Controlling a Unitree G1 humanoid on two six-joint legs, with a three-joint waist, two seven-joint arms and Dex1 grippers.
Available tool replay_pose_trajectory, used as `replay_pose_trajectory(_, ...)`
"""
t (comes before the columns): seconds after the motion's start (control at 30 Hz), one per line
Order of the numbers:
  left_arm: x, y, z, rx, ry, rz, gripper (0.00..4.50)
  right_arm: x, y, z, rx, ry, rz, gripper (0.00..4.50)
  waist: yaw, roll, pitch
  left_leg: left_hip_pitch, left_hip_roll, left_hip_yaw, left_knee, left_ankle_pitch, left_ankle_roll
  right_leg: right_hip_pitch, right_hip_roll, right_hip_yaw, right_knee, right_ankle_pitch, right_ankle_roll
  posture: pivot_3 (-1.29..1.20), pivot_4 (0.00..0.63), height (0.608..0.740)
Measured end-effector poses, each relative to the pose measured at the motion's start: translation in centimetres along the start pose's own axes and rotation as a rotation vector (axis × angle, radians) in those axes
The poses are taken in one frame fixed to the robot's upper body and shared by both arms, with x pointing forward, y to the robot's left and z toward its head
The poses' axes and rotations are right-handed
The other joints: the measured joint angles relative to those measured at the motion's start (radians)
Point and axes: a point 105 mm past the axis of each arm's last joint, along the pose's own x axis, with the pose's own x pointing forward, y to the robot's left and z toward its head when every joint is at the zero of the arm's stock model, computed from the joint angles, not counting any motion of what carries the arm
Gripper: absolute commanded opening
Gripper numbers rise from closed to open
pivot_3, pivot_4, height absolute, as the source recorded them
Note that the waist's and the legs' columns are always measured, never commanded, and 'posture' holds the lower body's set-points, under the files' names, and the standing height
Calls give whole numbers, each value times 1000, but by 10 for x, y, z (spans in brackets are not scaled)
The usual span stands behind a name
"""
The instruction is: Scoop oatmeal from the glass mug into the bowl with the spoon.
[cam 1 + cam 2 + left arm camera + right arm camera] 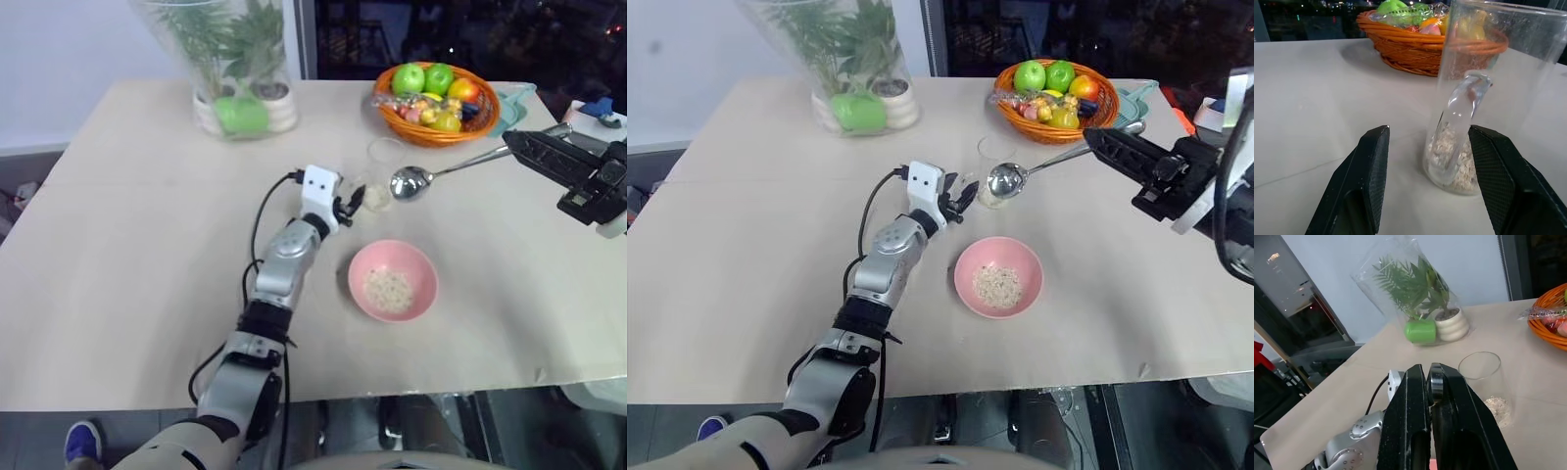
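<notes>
The right gripper (1095, 139) is holding the spoon (1019, 173) with fingers clamped together on the handle, whose end sticks out past them. The spoon's bowl is hanging in front of the glass mug (993, 172), covering part of it. The left gripper (1427, 161) is closing its fingers around the mug's handle (contact is hard to judge). Oatmeal (1452, 159) is lying in the mug and in the pink bowl (998, 276) on the surface (754, 235).

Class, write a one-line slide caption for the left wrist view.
Open left tool flanks the clear glass mug's handle; pale oatmeal flakes lie inside.
</notes>
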Motion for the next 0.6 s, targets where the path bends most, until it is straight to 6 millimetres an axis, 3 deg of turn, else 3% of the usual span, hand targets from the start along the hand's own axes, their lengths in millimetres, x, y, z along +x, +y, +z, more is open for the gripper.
replay_pose_trajectory(0.1,0,6,1,-12,-14,38,458,0,0,1,-2,-3,-1,0,-1,0,0,0,0,0,0,0,0,0,0,0,0,0,0,0,150,740)
replay_pose_trajectory(0.6,12,7,8,-8,-53,79,458,2,-1,-7,-2,15,-10,0,2,0,0,0,0,0,0,0,0,0,0,0,0,0,0,0,150,740)
